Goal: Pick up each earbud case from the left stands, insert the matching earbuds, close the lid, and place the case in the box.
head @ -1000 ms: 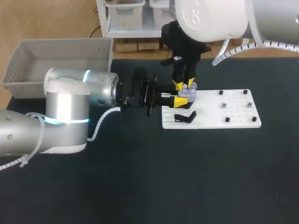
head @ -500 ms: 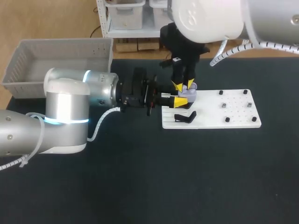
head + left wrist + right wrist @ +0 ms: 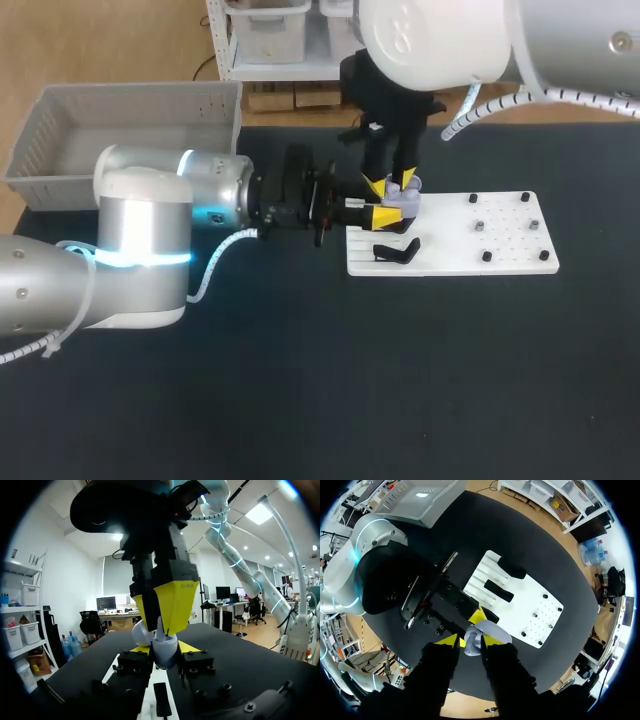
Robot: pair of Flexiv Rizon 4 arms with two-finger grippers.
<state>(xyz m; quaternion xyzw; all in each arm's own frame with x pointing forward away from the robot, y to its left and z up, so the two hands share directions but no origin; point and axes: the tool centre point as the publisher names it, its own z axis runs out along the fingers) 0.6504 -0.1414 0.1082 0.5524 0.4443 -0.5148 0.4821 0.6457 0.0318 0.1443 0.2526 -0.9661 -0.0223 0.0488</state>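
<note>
A lavender earbud case [image 3: 405,202] with its lid up is held over the left end of the white board [image 3: 500,250], my left gripper [image 3: 385,215] shut on it from the side. In the left wrist view the case [image 3: 165,654] sits between that gripper's [image 3: 165,648] yellow tips. My right gripper [image 3: 391,184] comes straight down onto the open case, its tips slightly apart on either side of the case's inside. In the right wrist view its fingers [image 3: 472,641] flank a lavender part, beside the lid [image 3: 494,630]. Whether an earbud is there is hidden.
A black case [image 3: 397,252] lies on the board's slotted left part. Small black pegs [image 3: 487,257] dot its right half. A grey bin [image 3: 120,120] stands at the table's far left corner. Dark table surface lies bare in front of the board.
My right gripper's fingers have spread a little over the open case. The left gripper and the case have stayed in place.
</note>
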